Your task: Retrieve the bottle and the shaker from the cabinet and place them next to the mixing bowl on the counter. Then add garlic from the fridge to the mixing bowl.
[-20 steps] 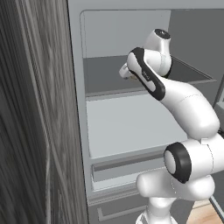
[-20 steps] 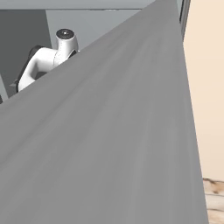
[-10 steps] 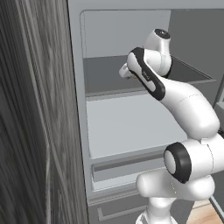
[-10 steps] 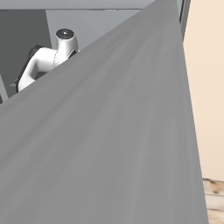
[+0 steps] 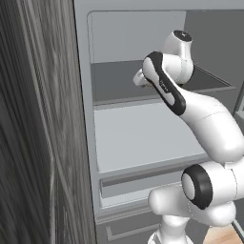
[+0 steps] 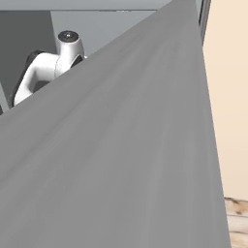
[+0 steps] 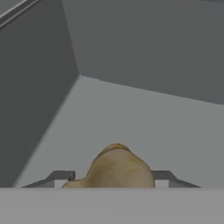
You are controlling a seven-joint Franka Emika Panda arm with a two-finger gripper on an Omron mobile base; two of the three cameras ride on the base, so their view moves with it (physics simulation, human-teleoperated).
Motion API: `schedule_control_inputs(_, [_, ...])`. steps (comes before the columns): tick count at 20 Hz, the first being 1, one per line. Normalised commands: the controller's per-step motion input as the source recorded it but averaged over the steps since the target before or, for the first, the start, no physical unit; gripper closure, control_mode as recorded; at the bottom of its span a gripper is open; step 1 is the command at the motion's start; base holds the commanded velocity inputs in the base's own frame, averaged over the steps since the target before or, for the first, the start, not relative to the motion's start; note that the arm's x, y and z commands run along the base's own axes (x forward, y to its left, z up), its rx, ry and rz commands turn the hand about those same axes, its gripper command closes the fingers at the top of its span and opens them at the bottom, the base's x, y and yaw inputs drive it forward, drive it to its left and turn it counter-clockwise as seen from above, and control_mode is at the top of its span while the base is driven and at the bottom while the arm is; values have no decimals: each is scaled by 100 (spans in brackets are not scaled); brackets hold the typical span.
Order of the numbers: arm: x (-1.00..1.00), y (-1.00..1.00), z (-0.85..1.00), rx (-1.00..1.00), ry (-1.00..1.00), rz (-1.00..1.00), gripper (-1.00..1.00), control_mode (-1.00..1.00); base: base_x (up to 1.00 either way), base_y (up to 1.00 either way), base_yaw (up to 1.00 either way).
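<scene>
Arm reaches into the open fridge (image 5: pixel 119 143), wrist at the level of the upper shelf (image 5: pixel 114 83). In the hand view the garlic (image 7: pixel 116 168) sits directly between the two fingertips (image 7: pixel 61 177), one on each side and close against its flanks; whether the pads actually press on it cannot be told, since the contact area is cut off at the bottom of that view. Garlic rests on the pale grey shelf floor (image 7: pixel 144 113), well away from the corner where the darker side wall (image 7: pixel 35 87) meets the back wall (image 7: pixel 153 43). From the left base camera the gripper (image 5: pixel 139 78) is mostly hidden behind the arm's own forearm; a small tan patch shows just beside it. Dark woodgrain panel (image 5: pixel 33 133) fills the left of that view. From the right base camera a large flat grey surface (image 6: pixel 135 160) blocks nearly everything, probably the fridge door; the arm's upper joint (image 6: pixel 68 43) shows above its edge.
</scene>
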Motion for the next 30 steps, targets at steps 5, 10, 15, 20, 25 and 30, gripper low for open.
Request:
schedule_control_inputs(5, [-78, -13, 7, 2, -5, -9, 100, -100, 0, 0, 0])
schedule_control_inputs(10, [-59, -12, 18, 2, -2, -13, 100, -100, 0, 0, 0])
schedule_control_inputs(15, [-59, -4, 33, 2, -1, -16, 100, -100, 0, 0, 0])
schedule_control_inputs(20, [-40, 0, 47, 0, 0, -16, 100, -100, 0, 0, 0])
schedule_control_inputs(25, [-50, 0, 36, 1, 0, -12, 100, -100, 0, 0, 0])
schedule_control_inputs(30, [-73, -5, 3, 6, 0, -1, 100, -100, 0, 0, 0])
